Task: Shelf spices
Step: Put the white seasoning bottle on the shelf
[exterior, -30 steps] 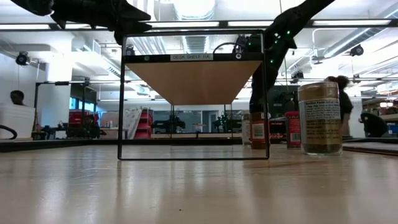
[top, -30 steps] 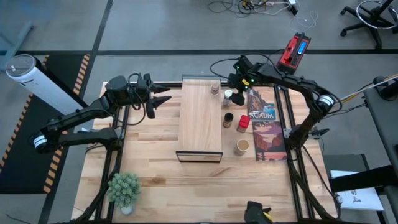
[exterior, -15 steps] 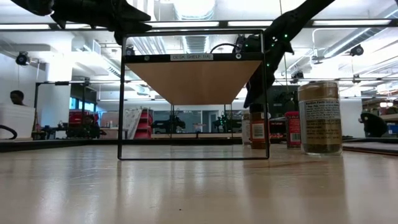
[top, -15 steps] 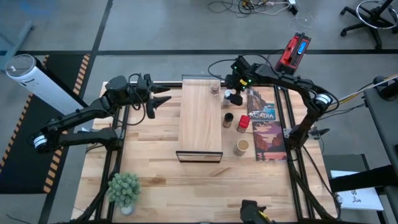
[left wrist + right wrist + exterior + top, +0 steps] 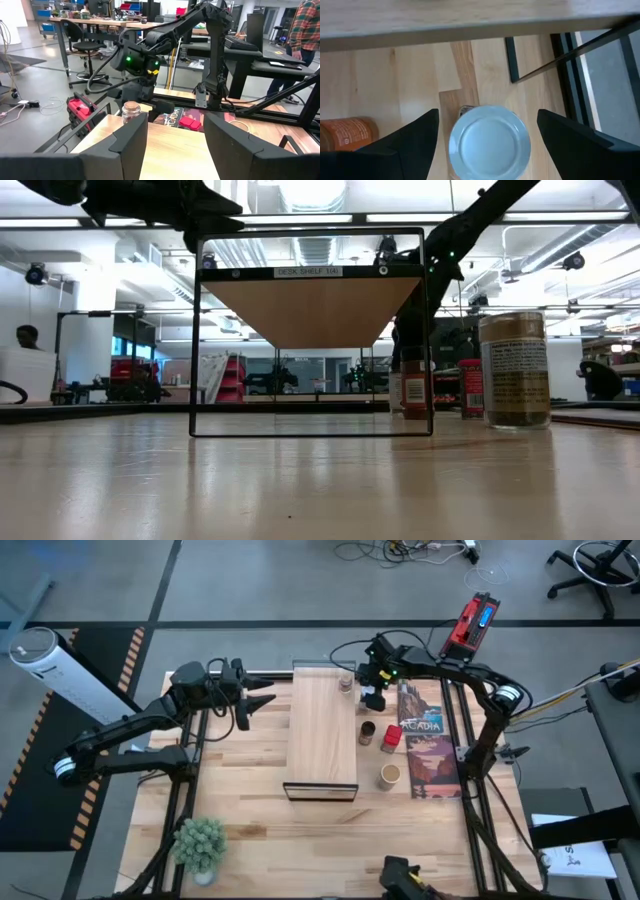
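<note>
The shelf (image 5: pixel 322 735) stands mid-table on a thin black frame (image 5: pixel 310 330). On its far right corner stands a small clear jar with a brown top (image 5: pixel 346 683) (image 5: pixel 131 111). My right gripper (image 5: pixel 372 695) (image 5: pixel 488 120) is open above the white-capped jar (image 5: pixel 489 145), one finger on either side of the cap and apart from it. The dark-lidded jar (image 5: pixel 367 730), the red tin (image 5: pixel 389 738) and the tan-topped jar (image 5: pixel 389 776) stand on the table right of the shelf. My left gripper (image 5: pixel 262 700) (image 5: pixel 175 145) waits open, left of the shelf.
A flat printed game box (image 5: pixel 425 745) lies right of the jars. A small potted plant (image 5: pixel 200 840) stands at the near left. The shelf's black frame leg (image 5: pixel 512 60) stands close beside the white-capped jar. People show in the room beyond the table.
My right gripper has come down and toward the shelf, over the white-capped jar, which it now covers in the high view. The jars and the shelf have stayed where they were.
</note>
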Robot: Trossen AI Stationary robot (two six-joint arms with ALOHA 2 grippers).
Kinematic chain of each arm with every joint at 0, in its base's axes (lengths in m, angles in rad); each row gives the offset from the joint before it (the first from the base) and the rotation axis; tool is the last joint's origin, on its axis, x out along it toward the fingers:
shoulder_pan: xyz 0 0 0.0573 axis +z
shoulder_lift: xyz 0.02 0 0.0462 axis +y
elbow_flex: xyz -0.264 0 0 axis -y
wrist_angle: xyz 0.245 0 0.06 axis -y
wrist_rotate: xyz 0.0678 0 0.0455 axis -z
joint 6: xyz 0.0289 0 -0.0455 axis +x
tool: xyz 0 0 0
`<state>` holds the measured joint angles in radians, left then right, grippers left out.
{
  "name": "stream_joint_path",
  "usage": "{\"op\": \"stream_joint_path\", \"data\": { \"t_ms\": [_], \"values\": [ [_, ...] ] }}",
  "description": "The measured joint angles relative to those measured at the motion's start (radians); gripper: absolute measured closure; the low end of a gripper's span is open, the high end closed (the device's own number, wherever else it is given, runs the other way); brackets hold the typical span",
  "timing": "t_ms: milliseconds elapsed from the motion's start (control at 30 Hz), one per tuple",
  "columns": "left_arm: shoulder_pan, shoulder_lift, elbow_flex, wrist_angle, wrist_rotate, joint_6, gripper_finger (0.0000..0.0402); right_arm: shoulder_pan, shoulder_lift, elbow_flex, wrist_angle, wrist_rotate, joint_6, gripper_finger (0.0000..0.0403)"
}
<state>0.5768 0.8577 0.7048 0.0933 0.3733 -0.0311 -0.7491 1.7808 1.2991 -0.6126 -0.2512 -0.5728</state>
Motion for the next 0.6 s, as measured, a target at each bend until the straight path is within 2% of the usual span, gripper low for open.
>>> {"op": "stream_joint_path", "data": {
  "t_ms": [367, 600],
  "values": [
    [0.000, 0.000, 0.000, -0.006, 0.000, 0.000, 0.0215, -0.006, 0.051, 0.000, 0.001, 0.001, 0.017, 0.0096],
    [0.000, 0.000, 0.000, -0.006, 0.001, 0.000, 0.0222, -0.007, 0.044, 0.000, 0.005, 0.001, 0.025, 0.0153]
  ]
}}
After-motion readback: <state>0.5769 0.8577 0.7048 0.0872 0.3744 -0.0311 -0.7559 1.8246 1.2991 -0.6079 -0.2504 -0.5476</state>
